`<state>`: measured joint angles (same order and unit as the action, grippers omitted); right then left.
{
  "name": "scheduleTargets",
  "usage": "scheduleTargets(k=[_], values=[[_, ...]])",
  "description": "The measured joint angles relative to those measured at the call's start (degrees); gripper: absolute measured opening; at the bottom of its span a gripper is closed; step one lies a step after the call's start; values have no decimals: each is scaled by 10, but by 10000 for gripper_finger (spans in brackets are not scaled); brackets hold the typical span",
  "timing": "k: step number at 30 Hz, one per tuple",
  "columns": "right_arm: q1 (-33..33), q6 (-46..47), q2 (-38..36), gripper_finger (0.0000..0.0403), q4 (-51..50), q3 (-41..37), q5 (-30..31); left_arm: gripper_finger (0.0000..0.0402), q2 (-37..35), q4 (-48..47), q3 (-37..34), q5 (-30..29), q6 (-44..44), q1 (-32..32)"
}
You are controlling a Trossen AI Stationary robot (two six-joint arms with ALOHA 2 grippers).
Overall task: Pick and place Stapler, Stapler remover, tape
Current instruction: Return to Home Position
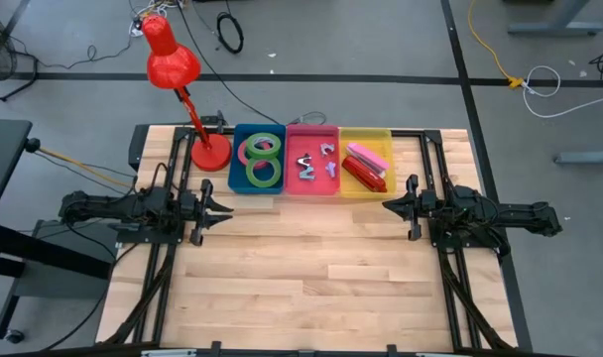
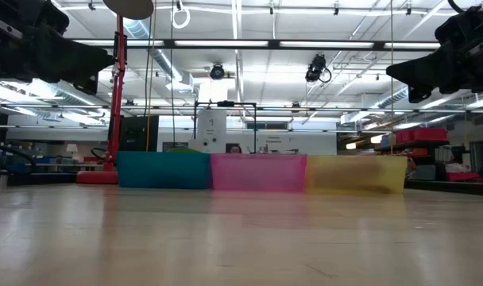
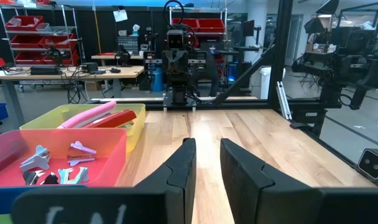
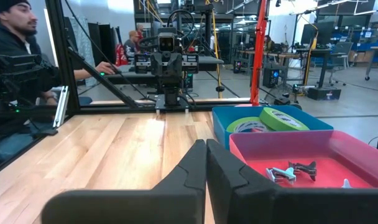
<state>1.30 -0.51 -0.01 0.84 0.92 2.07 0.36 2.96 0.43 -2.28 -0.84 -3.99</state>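
Left hand hangs released, right hand clenched empty — both parked off the bins, since tape, removers and staplers lie sorted inside.

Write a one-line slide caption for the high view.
Tape rolls in blue bin, staple removers in pink bin, staplers in yellow bin; left gripper, right gripper idle alongside.

Wooden table, red lamp, blue bin, pink bin, yellow bin
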Motion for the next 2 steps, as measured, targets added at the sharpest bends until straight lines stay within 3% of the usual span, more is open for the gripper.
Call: scheduleTargets(k=[2], values=[[0,0,0,13,0,0,0,76,0,0,0,0,0,0]])
